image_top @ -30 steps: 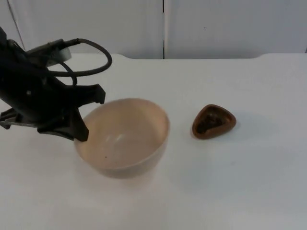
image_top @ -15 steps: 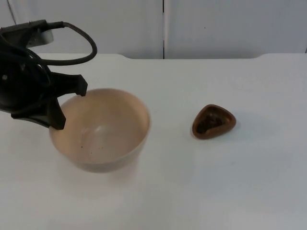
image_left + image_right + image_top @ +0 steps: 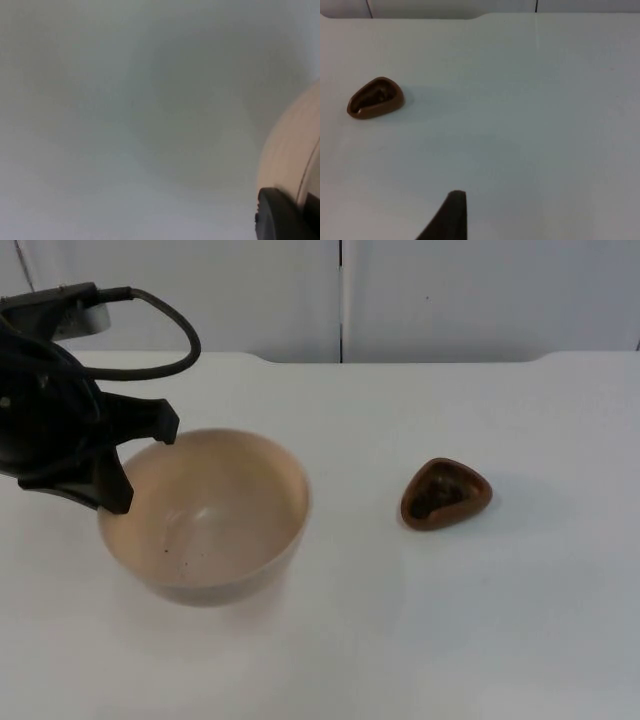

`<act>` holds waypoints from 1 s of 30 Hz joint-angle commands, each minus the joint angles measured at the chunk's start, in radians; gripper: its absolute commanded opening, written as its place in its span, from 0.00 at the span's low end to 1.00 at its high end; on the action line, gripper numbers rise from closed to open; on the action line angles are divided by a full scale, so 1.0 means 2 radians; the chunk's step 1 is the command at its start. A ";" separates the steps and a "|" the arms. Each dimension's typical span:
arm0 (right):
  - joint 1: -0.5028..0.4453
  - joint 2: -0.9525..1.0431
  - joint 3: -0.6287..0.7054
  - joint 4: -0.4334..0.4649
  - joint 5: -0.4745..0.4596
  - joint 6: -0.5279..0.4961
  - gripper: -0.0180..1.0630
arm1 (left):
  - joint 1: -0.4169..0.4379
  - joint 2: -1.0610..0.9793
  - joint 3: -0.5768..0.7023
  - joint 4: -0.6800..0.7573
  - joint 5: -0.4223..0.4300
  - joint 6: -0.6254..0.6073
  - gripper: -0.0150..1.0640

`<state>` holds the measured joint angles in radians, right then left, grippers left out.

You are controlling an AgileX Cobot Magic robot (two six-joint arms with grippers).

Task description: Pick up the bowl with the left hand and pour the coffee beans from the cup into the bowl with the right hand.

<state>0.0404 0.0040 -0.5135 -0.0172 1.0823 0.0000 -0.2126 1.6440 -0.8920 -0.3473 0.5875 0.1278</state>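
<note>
Smooth white table (image 3: 420, 640) ending at a grey partition wall (image 3: 480, 295). Left: a round, glossy beige bowl (image 3: 205, 515), gripped at its left rim by the left gripper (image 3: 128, 455). Right, well apart: a small brown, rounded-triangular cup (image 3: 446, 493) holding dark coffee beans (image 3: 437, 492). Right gripper (image 3: 451, 215) waits; finger state cannot be told.

Counted: one beige bowl (image 3: 205, 515) held above the white table toward the left edge, a few dark specks inside, too small to count. One brown cup (image 3: 446, 494) right of centre, well apart from the bowl, holding dark coffee beans (image 3: 436, 496), number not resolvable. One gripper, the left gripper (image 3: 118, 468), at the bowl's left rim. One grey partition wall (image 3: 480, 295) along the far edge.
</note>
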 commanded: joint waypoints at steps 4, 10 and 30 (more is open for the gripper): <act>0.002 -0.002 -0.001 0.000 -0.002 -0.007 0.99 | 0.002 -0.005 -0.001 -0.009 0.000 -0.002 0.01; 0.002 -0.002 -0.001 0.001 -0.003 -0.007 0.99 | 0.002 -0.005 -0.001 -0.009 0.000 -0.002 0.01; 0.002 0.210 -0.076 0.002 -0.170 -0.014 0.99 | 0.002 -0.005 -0.001 -0.017 -0.001 -0.002 0.01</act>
<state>0.0404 0.3762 -0.6530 -0.0153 0.7860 -0.0210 -0.2126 1.6440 -0.8920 -0.3620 0.5875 0.1256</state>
